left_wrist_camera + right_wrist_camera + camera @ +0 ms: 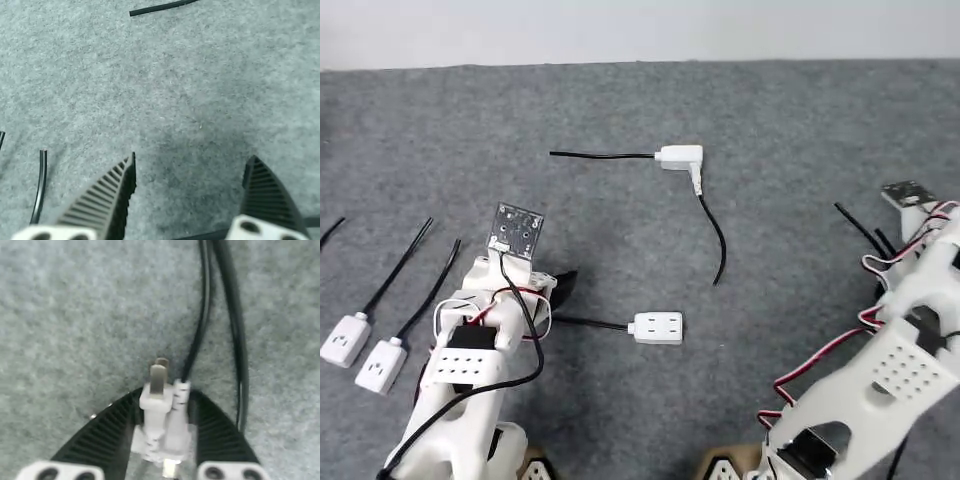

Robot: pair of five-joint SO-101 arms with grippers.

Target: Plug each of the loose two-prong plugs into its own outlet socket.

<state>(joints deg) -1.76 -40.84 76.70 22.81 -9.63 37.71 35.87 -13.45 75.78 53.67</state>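
Observation:
My right gripper is shut on a white two-prong plug; its metal prongs stick out past the fingertips, just above the carpet. The plug's black cord runs away from it. My left gripper is open over bare carpet, nothing between its fingers. In the high view it hovers left of a white outlet socket whose cord passes under it. Farther back, another white socket has a plug in it.
Two more white sockets with black cords lie at the table's left edge. Loose black cords lie beside the right arm. A cord end lies beside my left gripper.

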